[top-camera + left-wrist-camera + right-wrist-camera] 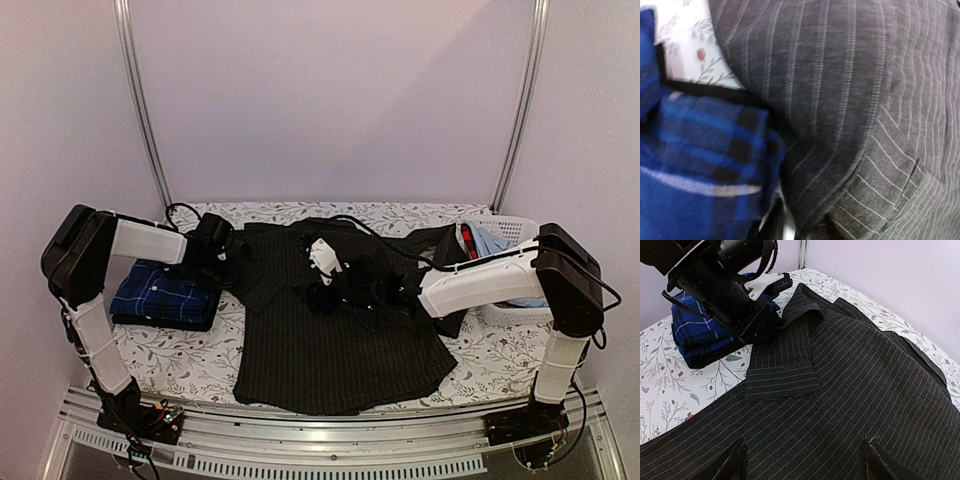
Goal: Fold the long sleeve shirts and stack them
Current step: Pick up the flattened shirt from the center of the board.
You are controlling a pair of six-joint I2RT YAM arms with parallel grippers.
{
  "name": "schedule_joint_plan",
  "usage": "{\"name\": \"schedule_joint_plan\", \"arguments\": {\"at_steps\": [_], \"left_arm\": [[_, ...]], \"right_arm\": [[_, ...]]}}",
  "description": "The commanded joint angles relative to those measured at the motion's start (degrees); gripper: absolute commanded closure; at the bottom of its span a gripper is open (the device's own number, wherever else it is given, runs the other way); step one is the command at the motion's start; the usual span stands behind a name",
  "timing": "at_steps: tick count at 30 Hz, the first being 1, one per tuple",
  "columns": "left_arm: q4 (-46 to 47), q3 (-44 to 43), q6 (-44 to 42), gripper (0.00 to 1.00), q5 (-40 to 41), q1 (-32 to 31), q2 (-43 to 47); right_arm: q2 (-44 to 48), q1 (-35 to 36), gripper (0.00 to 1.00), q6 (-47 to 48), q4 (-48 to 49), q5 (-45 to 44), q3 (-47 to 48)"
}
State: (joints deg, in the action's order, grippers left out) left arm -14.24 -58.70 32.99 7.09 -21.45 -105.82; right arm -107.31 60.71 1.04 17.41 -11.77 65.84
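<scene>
**Top external view.** A black pinstriped cloth shirt (330,340) lies spread open in the middle of the floral-printed surface (190,355), with its collar towards 12 o'clock and its hem towards 6. At its 9 o'clock, a navy blue checked shirt (165,295) sits folded into a neat block. A white plastic basket (515,228) stands at 2 o'clock with red and pale blue cloth in it. The left hand (222,250) is at the black shirt's 10 o'clock shoulder. The right hand (325,292) is over the chest.

**Left wrist view.** Black pinstriped cloth (850,100) fills the frame from 12 to 5 o'clock. Blue checked fabric (695,165) bunches at 8 o'clock, touching it. A patch of the printed surface (690,55) shows at 10 o'clock. This hand's own dark tips are visible at 6 o'clock, nearly closed on the black cloth.

**Right wrist view.** The right hand (802,462) has its two dark fingers (737,460) set wide apart, with only the flat black shirt (855,390) beneath them. A plain sleeve end lies folded across the shirt. The left hand (735,300) is at 11 o'clock, against the shirt's edge and just beside the folded navy shirt (695,332).
</scene>
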Motion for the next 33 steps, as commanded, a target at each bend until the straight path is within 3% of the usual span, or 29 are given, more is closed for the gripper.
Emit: {"name": "schedule_joint_plan", "arguments": {"at_steps": [1,3,18,33], "left_arm": [[1.48,-2.04,-0.37,0.93,-2.18,0.70,-0.36],[0.90,-2.25,-0.81,1.00,-3.97,0.66,1.27],[-5.56,-2.71,-1.50,1.00,-26.43,0.40,16.89],[-6.37,-7.37,0.83,1.00,-36.14,0.44,22.92]], "right_arm": [[1.35,0.46,0.25,0.27,0.48,0.00,-0.54],[0.70,0.55,0.24,1.49,0.87,0.04,-0.06],[-8.96,3.78,0.11,10.97,5.56,-4.67,8.62],[-17.30,6.70,0.04,10.91,13.09,-13.85,15.60]]}}
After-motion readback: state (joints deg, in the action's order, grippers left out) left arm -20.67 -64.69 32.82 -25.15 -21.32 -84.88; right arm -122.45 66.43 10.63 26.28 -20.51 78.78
